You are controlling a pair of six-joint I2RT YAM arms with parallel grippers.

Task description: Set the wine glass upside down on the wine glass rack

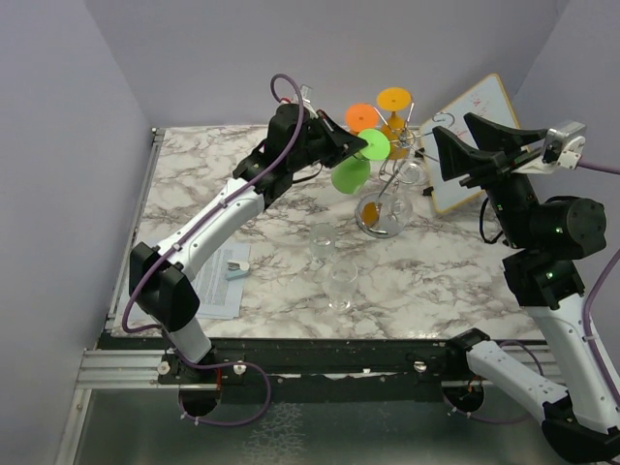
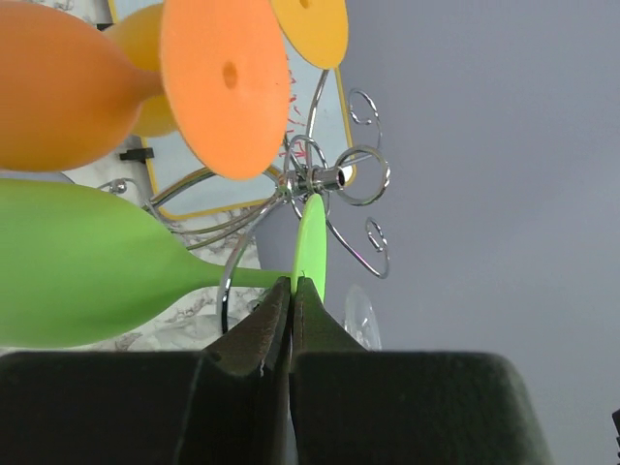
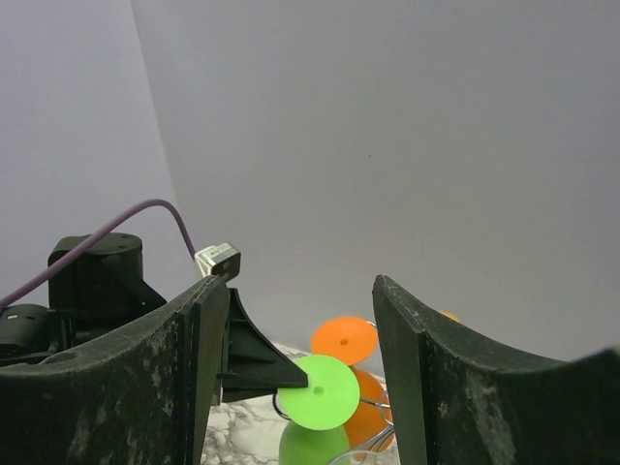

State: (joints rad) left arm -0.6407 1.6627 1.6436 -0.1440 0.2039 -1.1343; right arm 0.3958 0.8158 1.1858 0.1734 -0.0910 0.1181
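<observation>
The green wine glass point(image 1: 353, 172) hangs upside down, bowl downward, with its foot disc point(image 1: 374, 145) up at the top of the silver wire rack point(image 1: 390, 189). My left gripper point(image 1: 359, 147) is shut on the edge of that foot disc. In the left wrist view the gripper point(image 2: 292, 283) pinches the disc point(image 2: 312, 242) right below the rack's hub point(image 2: 327, 178), with the green bowl point(image 2: 77, 266) at the left. I cannot tell whether the rack bears the glass. My right gripper point(image 1: 450, 124) is open and empty, raised to the right of the rack; in its own view point(image 3: 300, 286) the green disc point(image 3: 320, 391) is low in the picture.
An orange glass point(image 1: 361, 116) and a yellow-orange glass point(image 1: 394, 99) hang upside down on the rack. Two clear glasses point(image 1: 322, 239) point(image 1: 341, 284) stand on the marble table point(image 1: 194, 174) in front of it. A tilted whiteboard point(image 1: 480, 107) leans at the back right. A paper sheet point(image 1: 221, 286) lies at the left.
</observation>
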